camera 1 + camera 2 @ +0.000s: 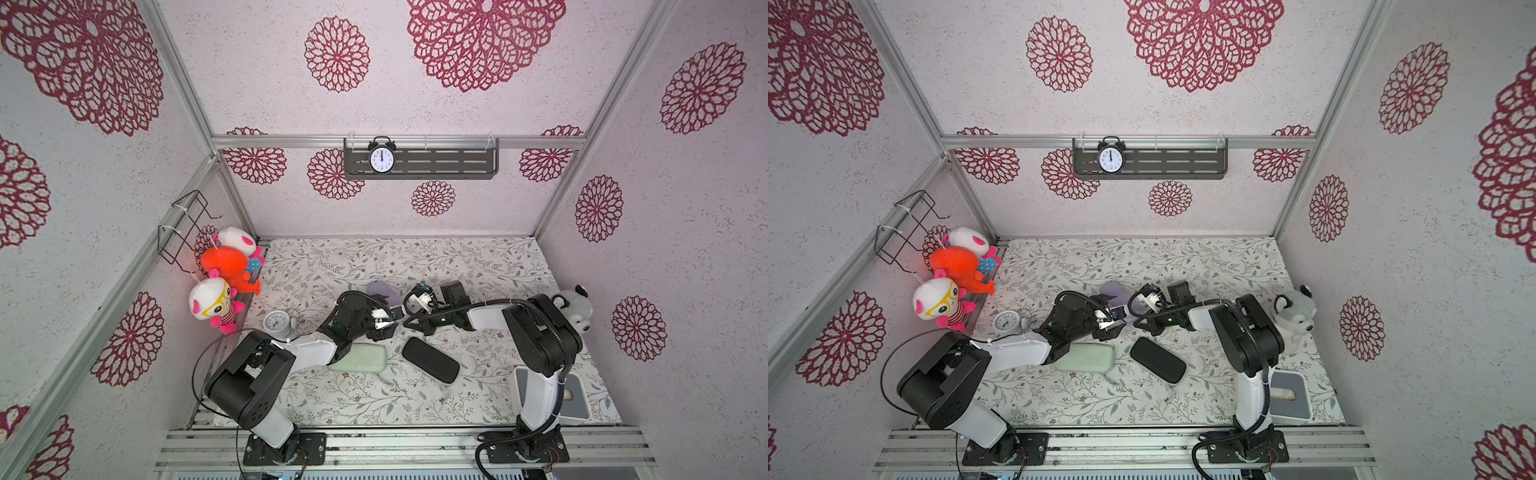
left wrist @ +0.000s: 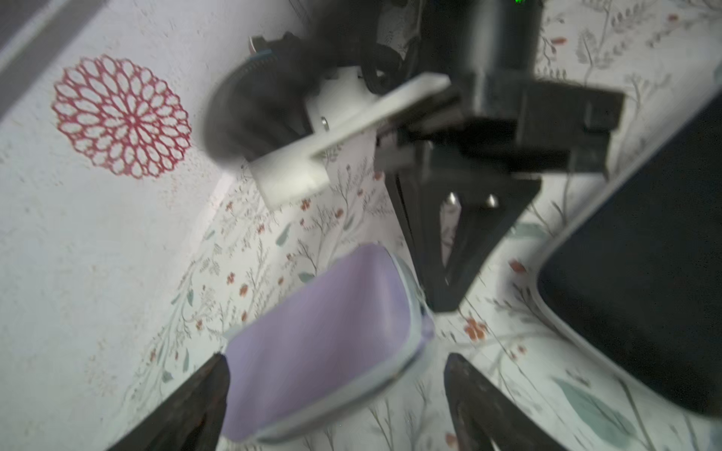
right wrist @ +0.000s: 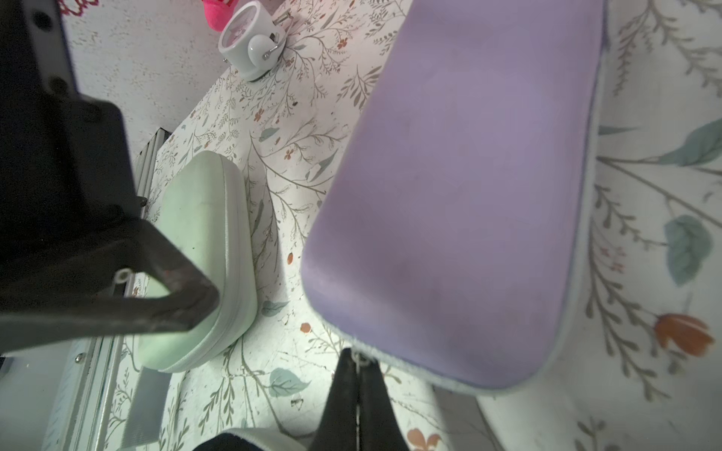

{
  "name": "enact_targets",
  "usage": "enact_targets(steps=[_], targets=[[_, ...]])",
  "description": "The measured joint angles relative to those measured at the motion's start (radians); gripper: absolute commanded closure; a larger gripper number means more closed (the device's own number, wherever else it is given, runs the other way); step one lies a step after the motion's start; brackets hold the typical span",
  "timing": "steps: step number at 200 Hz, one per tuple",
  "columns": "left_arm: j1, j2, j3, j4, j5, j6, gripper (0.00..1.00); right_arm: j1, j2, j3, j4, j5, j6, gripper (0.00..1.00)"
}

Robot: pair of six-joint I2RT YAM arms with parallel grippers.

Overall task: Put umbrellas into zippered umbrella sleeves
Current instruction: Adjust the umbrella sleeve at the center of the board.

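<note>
Pinching shut, the right gripper (image 3: 357,365) presses its two black tips together on a small metal zip pull (image 3: 357,356) at the pale grey zip edge of the lilac sleeve (image 3: 469,195).

Lilac sleeve: smooth matte shell, oblong with rounded corners, closed. It lies on the table toward back centre, largely hidden under both wrists in both top views.

Left gripper (image 2: 336,361): jaws wide apart, straddling one rounded end of the same sleeve. One finger (image 2: 203,398) sits just beside the shell; the opposite one stands off it. The fingers are dark, wedge-shaped and scuffed.

Mint green sleeve (image 3: 195,242): closed, same rounded form, pale ribbed zip band round its edge. It lies partly under the left forearm in both top views.

Black sleeve (image 2: 644,273): closed, matte, lying diagonally near the mint one with a gap between.

Table cover (image 3: 297,156): white, printed with leafy twigs and small orange flowers.

White alarm clock (image 3: 244,35) on the table and black alarm clock (image 1: 381,156) on the wall shelf (image 1: 449,162): dial numerals too small to read.
</note>
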State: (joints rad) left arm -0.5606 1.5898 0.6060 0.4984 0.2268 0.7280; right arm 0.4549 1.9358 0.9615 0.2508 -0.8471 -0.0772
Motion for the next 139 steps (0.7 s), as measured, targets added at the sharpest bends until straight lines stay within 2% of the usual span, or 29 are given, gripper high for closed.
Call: enact_targets(steps=[46,79,139], targets=[[0.003,0.054,0.018,0.032,-0.011,0.033,0.18,0.000,0.000,-0.006,0.013,0.000,0.001,1.00],[-0.021,0.113,0.083,0.006,-0.041,0.068,0.19,0.000,0.000,-0.006,0.014,0.000,0.003,1.00],[-0.044,0.186,0.136,0.007,-0.049,0.072,0.23,0.000,0.000,-0.006,0.016,-0.002,0.009,1.00]])
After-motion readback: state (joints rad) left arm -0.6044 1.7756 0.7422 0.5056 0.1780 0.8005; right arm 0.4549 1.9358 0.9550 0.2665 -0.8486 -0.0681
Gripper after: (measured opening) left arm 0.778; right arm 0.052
